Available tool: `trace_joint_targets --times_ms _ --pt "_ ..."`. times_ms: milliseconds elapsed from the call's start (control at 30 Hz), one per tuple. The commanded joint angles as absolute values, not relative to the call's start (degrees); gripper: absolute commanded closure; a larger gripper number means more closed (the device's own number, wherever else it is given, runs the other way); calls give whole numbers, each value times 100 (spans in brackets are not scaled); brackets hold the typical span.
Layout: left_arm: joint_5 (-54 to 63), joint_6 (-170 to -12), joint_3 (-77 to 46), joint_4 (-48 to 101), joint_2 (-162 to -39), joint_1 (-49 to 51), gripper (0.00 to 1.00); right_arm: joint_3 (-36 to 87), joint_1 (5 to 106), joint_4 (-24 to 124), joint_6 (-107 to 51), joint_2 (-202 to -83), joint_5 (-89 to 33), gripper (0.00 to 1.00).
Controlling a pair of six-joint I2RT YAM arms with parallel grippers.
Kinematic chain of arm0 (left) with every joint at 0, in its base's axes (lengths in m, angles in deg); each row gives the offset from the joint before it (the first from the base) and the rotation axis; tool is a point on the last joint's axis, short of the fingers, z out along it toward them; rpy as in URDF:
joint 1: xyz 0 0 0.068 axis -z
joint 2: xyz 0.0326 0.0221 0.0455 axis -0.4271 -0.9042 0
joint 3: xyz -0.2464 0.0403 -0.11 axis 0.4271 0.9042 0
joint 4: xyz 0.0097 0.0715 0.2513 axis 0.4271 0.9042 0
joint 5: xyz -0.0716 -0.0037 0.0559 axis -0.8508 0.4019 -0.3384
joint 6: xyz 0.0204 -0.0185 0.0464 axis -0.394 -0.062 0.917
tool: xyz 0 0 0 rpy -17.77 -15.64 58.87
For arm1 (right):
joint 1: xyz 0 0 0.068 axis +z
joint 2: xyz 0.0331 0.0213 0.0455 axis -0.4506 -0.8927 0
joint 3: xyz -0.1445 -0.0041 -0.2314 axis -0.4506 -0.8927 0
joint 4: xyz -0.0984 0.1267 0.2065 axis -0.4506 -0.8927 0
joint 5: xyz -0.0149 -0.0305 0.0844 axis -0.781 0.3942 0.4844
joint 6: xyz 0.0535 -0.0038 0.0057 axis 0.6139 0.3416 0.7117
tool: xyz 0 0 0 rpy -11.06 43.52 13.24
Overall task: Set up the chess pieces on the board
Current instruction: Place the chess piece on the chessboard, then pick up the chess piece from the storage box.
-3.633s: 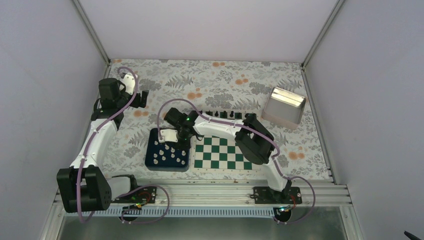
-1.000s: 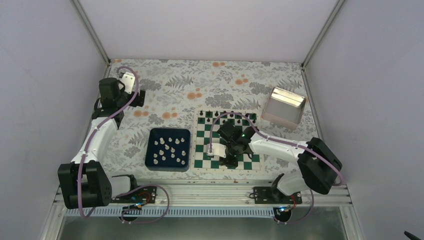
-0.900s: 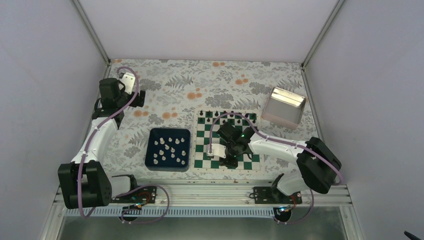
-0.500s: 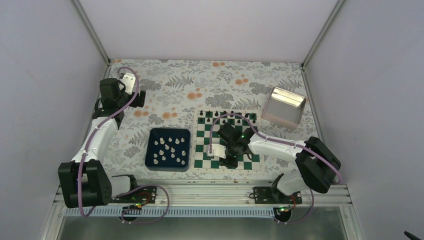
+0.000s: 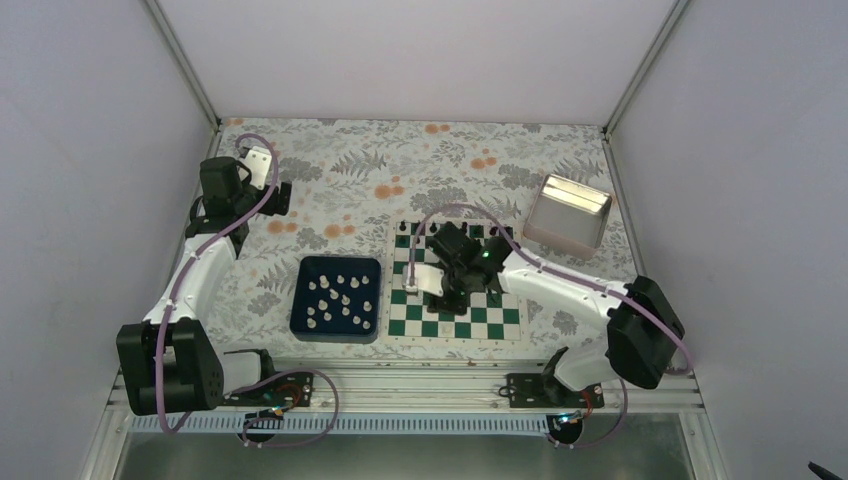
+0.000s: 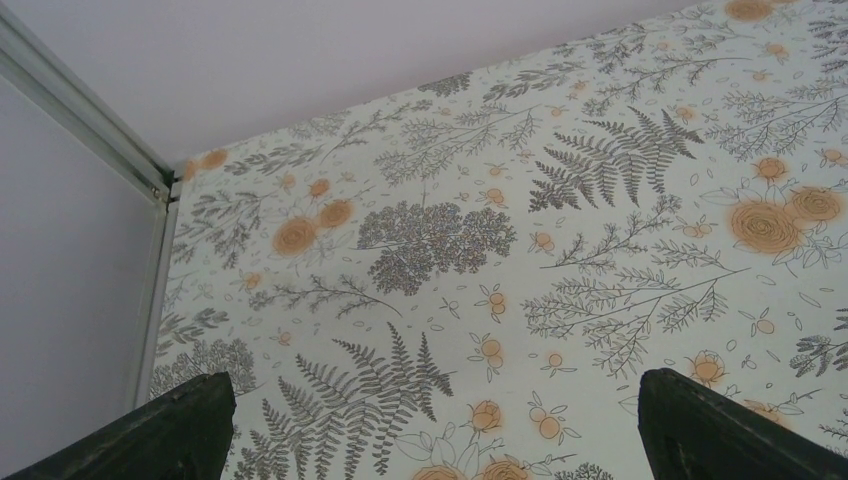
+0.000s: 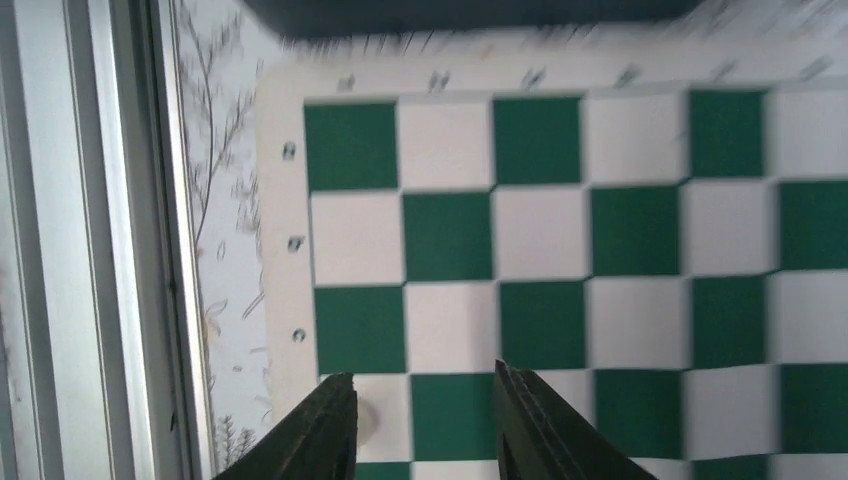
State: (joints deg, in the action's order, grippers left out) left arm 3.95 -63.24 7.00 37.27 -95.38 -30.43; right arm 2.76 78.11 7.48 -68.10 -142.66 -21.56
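Most of the cream chess pieces are sitting in the navy tray at the 9 o'clock side of the board, too small for their long axes to be read. One more cream piece is showing as a rounded blob on a white square of the 6 o'clock rank, just beside one finger and partly hidden by it.

The board is lying flat, its edges running square with the tabletop, and black pieces are lining its 12 o'clock edge.

The right gripper is hovering over the board's 9 o'clock half with its fingers spread and nothing between them. Half a second ago it was reaching down at the 6 o'clock rank, and it is now sitting nearer the middle ranks.

The left gripper is staying at the tabletop's 10 o'clock, spread wide and holding nothing.
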Motion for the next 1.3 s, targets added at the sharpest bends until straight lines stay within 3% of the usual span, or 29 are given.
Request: trace_joint_targets --times_ms 0,467,1267 --pt "365 -6243 749 3630 -9496 -3082 0 1245 7854 403 -7031 -14461 -2232 60" --pt "258 -6264 779 3698 -9347 -3082 0 4443 8239 505 -7152 -17234 -1800 60" --pt "231 -6255 901 3604 -9260 -3082 0 5811 8637 1205 -6974 -18997 -1191 60"
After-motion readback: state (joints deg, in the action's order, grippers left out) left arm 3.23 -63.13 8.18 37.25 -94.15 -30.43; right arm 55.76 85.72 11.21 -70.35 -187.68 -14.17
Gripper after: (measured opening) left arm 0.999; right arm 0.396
